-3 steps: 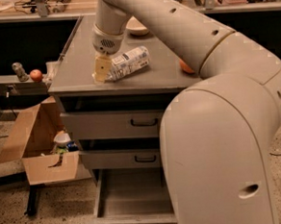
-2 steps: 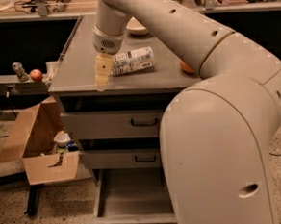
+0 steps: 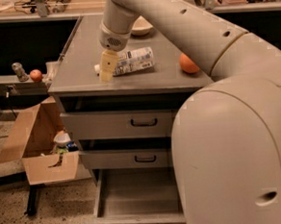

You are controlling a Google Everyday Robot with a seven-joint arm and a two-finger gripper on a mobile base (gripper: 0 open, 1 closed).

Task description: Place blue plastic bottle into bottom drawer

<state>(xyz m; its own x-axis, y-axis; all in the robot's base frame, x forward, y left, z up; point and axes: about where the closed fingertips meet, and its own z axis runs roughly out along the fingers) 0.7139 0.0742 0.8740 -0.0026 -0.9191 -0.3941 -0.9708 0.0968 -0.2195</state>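
Over the cabinet top (image 3: 78,76), gripper (image 3: 106,74) (yellow) overlaps the blue plastic bottle (image 3: 136,61).

Gripper (image 3: 107,70) hangs over bottle's neck atop cabinet (image 3: 78,79).

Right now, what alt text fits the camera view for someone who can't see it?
The gripper hangs over the grey cabinet top at the cap end of the blue plastic bottle, which lies on its side there. An orange sits farther right in view, and the bottom drawer stands pulled open below.
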